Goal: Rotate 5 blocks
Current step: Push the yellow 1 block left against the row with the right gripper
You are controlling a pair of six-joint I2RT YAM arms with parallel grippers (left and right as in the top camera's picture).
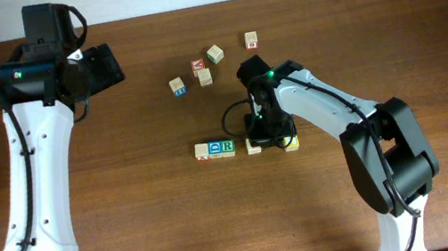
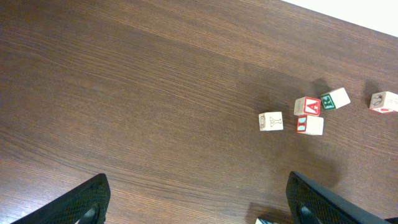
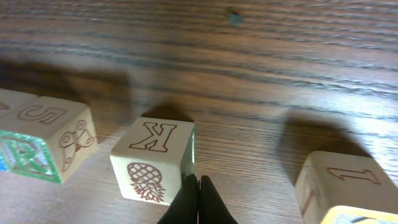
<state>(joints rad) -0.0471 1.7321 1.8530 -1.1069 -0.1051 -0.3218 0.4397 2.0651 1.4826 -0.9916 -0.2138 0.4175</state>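
"Right wrist, fingers?" the checker asks.

"My right gripper is pinched fully together with nothing in it. Tips sit at the near right corner of the K block, pineapple face toward the camera. Touching or just off, I can't tell."

"Neighbours?"

"Green R block is just left of K. Yellow-faced block is off to the right across a gap. On overhead, the blue-letter block and a beige block line up tight on the R's left. So all five make one row mid-table, and my right gripper is down between K and yellow."

"Left?"

"My left gripper hangs spread wide over bare wood, holding nothing. Red-faced block and other loose cubes lie ahead of it, well apart from the row."
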